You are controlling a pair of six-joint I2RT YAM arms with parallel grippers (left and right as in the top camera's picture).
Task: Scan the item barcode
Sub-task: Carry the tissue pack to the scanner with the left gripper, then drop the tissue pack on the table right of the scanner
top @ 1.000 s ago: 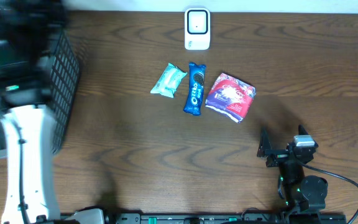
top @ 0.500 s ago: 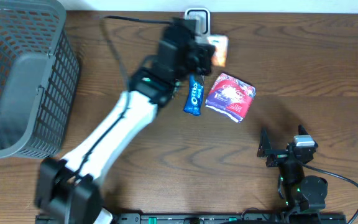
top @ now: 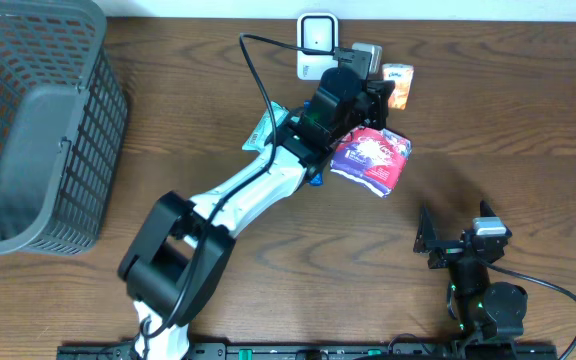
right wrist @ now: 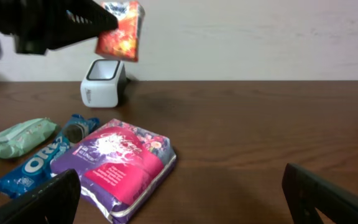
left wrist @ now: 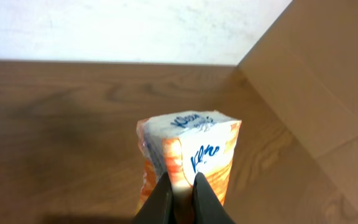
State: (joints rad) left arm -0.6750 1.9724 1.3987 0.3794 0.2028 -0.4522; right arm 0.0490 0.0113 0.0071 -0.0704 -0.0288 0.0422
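Orange tissue pack (left wrist: 194, 149) sits pinched in the closed left gripper (left wrist: 182, 186), upper centre of the overhead frame, beside the scanner (top: 317, 45); right gripper (right wrist: 180, 200) gapes empty, lower right.

left arm (top: 243, 187): white links, black joints | right arm (top: 483, 300): black

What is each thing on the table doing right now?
left gripper, shut on the tissue pack
tissue pack, held up in the air near the scanner
right gripper, open, holding nothing
scanner, standing upright
Oreo pack, lying flat
green pack, lying flat
purple pack, lying flat
basket, standing on the table
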